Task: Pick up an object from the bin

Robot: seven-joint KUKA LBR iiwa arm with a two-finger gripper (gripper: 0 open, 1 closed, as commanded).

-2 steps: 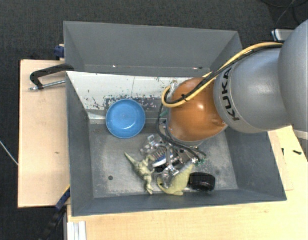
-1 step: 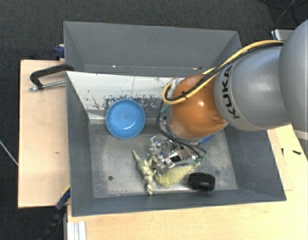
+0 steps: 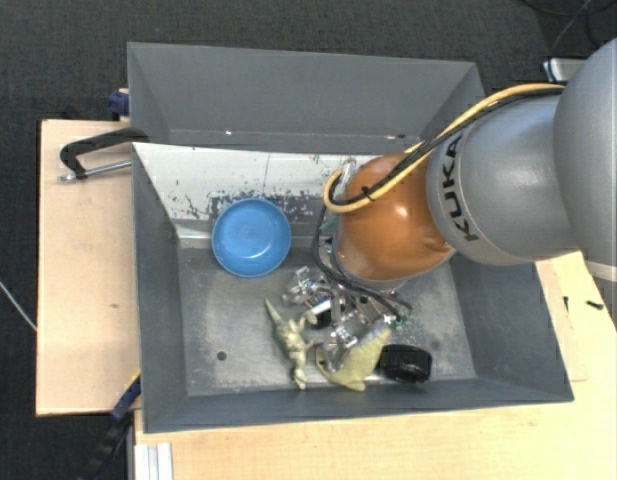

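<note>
Gripper (image 3: 336, 320) sits low in the bin (image 3: 160, 298), down among a small heap near the front wall. A pale yellowish toy figure (image 3: 291, 340) and a black wheel-like piece (image 3: 404, 364) lie closest. Whether it grasps anything cannot be told. Nothing appears lifted, so the pick is judged outstanding. Blue bowl (image 3: 251, 237) lies apart.

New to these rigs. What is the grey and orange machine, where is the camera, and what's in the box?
The big grey shape reaching in from the right is a robot arm; the orange dome is a cover on its wrist. One camera looks down into a grey metal bin from above, slightly to one side. Under the cover, the arm's gripper sits low over a small heap near the front wall: a pale yellow toy figure, a yellow-green piece and a black round thing. A blue bowl lies apart, toward the back. Whether the gripper holds anything cannot be told.
</note>
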